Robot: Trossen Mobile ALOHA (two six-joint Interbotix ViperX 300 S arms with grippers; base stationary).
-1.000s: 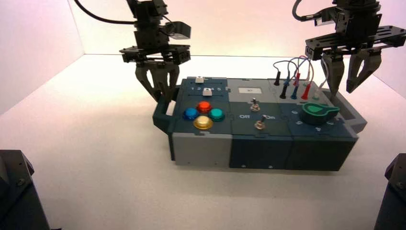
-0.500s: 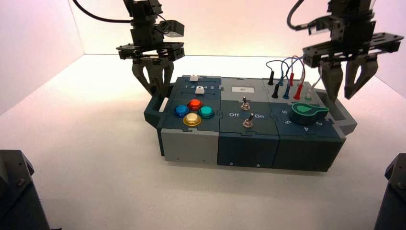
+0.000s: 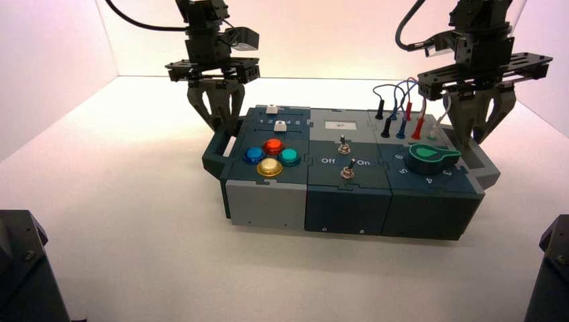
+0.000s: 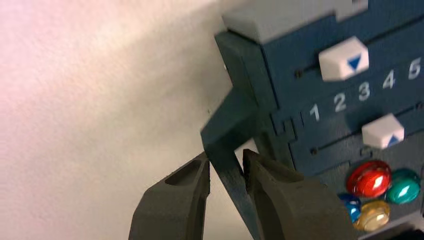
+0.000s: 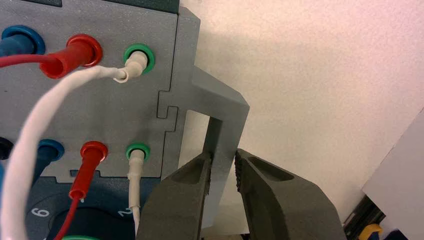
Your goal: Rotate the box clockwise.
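The box (image 3: 349, 194) lies lengthwise on the white table, with the coloured buttons (image 3: 271, 155) at its left end and the green dial (image 3: 429, 157) and plug wires (image 3: 402, 111) at its right end. My left gripper (image 3: 225, 127) stands over the dark teal left handle (image 3: 213, 157). In the left wrist view my left gripper (image 4: 225, 159) is open around that handle's bar (image 4: 227, 125). My right gripper (image 3: 472, 137) is at the grey right handle (image 3: 486, 164). In the right wrist view my right gripper (image 5: 223, 156) is half open around that handle's bar (image 5: 227, 107).
White walls close the table at the back and the left. Two white sliders (image 4: 344, 59) sit by a row of numbers 1 to 5. Two toggle switches (image 3: 343, 144) stand mid-panel. Dark arm bases (image 3: 27, 268) fill the lower corners.
The box has shifted a little to the left with both arms. The right gripper's jaws were wide apart and have closed in on the grey handle. The left gripper has narrowed slightly on the teal handle.
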